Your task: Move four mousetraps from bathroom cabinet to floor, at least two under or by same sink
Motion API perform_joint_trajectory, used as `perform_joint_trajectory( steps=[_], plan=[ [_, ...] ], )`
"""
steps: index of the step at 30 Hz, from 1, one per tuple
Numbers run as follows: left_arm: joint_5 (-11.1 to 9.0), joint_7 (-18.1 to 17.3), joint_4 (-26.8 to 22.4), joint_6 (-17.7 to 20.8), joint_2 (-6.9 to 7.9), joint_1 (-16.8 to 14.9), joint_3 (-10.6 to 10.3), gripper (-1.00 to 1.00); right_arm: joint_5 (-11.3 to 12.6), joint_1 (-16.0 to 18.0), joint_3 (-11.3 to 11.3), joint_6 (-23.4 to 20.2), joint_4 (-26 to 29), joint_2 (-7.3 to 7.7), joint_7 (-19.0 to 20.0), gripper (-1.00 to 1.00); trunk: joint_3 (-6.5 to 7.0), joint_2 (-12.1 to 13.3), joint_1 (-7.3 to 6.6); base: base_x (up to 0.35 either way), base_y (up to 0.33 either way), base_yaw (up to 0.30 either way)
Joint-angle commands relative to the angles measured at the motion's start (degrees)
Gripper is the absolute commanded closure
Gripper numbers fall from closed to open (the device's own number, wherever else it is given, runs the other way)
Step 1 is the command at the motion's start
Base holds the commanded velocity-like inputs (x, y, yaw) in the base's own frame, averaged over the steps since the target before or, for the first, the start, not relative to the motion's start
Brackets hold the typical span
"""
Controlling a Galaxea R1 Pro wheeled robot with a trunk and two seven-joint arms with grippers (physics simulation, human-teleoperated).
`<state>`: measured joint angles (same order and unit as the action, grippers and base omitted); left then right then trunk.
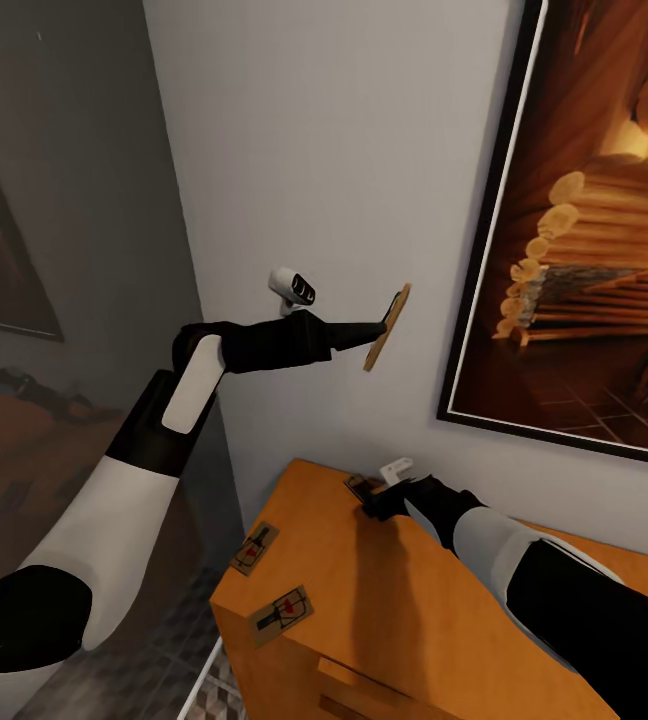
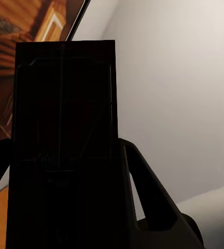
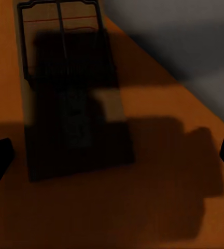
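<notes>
Left claw [image 1: 382, 327] held one mousetrap [image 1: 387, 327] aloft, right claw [image 1: 372, 497] spread wide over another [image 1: 357, 487]; two [image 1: 254, 548] [image 1: 283, 614] lay on the cabinet [image 1: 404, 620], none floored.

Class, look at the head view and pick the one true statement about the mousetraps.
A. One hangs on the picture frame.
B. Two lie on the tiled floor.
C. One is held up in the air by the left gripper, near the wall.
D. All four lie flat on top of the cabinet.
C: the left gripper has its jaws shut on a mousetrap lifted near the wall, above the cabinet.
</notes>
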<state>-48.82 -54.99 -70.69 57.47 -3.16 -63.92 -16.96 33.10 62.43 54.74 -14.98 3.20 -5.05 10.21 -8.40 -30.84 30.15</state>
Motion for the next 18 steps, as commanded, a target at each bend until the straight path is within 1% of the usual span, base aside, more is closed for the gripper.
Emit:
perform_joint_trajectory(
  steps=[1, 15, 18],
  plan=[
    [0.2, -0.3, 0.0, 0.1, -0.01, -0.1, 0.0, 1.00, 0.3, 0.1, 0.7, -0.2, 0.0, 0.03, 0.0, -1.00, -0.11, -0.1, 0.03, 0.000, 0.000, 0.000],
    [0.1, -0.3, 0.0, 0.1, -0.01, -0.1, 0.0, 1.00, 0.2, 0.1, 0.7, -0.2, 0.0, -0.17, -0.1, -1.00, -0.11, -0.1, 0.03, 0.000, 0.000, 0.000],
    [0.1, -0.3, 0.0, 0.1, -0.01, -0.1, 0.0, 1.00, 0.2, 0.1, 0.7, -0.2, 0.1, -0.61, -0.1, -1.00, -0.11, -0.1, 0.03, 0.000, 0.000, 0.000]
  ],
)
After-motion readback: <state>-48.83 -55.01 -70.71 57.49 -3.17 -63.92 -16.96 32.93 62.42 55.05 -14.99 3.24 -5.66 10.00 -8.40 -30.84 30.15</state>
